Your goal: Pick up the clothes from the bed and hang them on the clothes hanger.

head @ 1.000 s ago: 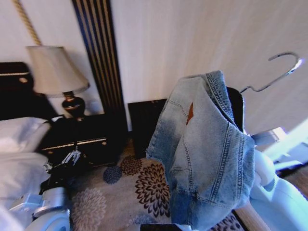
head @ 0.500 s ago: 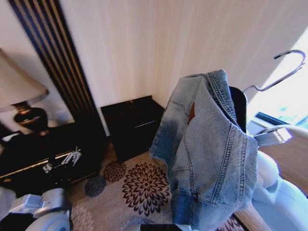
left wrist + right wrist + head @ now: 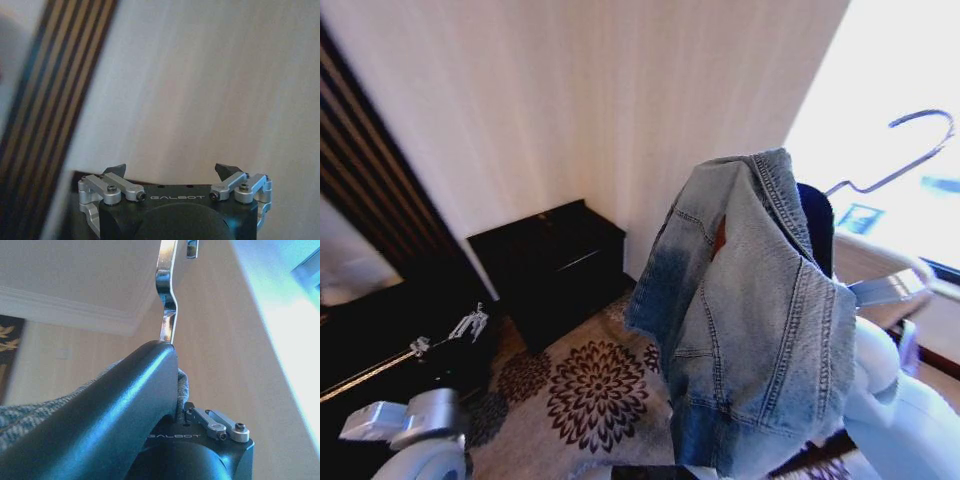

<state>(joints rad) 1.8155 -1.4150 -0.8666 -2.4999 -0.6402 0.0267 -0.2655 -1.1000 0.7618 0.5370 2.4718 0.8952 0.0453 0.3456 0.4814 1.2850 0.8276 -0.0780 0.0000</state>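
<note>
The clothes, a light-blue denim jacket, hang draped over the black clothes hanger, whose metal hook points up and to the right. My right gripper holds the hanger up at my right side, mostly hidden behind the denim. The right wrist view has the hanger's black shoulder, its hook and a strip of denim just above the gripper body. My left gripper is low at the left, open and empty. The bed is out of view.
A low black cabinet stands against the pale wall. A floral rug covers the floor in front of it. A dark striped panel is at the left, and a bright window at the right.
The whole head picture has swung to the right: the lamp and white bedding have left the view and a bright window has come in. Jacket, hanger and both arms keep their places relative to me.
</note>
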